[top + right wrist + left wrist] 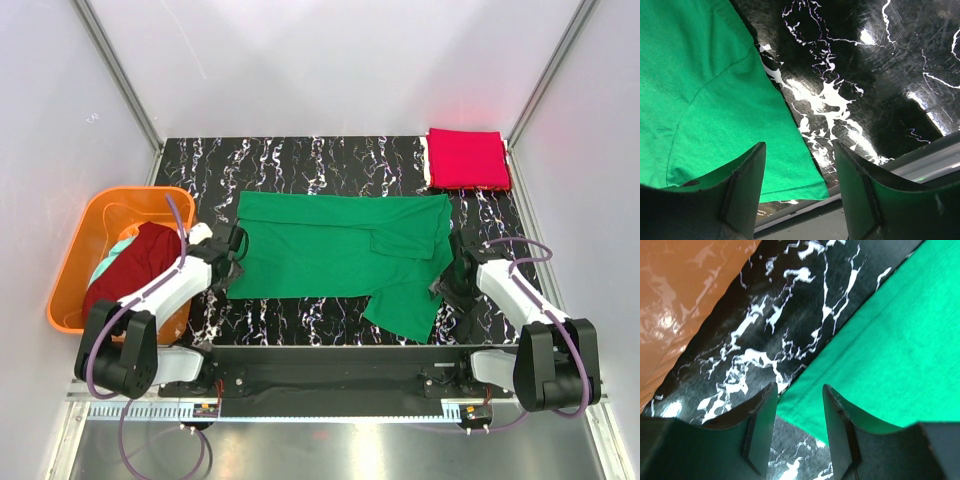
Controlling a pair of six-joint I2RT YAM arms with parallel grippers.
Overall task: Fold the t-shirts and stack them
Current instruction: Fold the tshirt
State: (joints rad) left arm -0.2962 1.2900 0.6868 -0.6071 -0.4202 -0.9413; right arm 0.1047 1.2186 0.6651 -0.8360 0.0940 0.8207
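Stack: red t-shirt (468,158), folded, at the upper right of the table (300,170); I judge that one done.
Current shirt: green t-shirt (330,245) lies spread across mid-frame, its right part turned in and a flap trailing to the lower right; folding barely begun.
Left gripper (799,390): my jaws are partly apart over the shirt's left edge, gripping nothing.
Right gripper (800,150): also apart, above the sleeve corner, holding nothing.
Waiting: maroon t-shirt (135,265) and teal garment (118,250), heaped in the orange basket (68,280) at left.
Left: most of the task.
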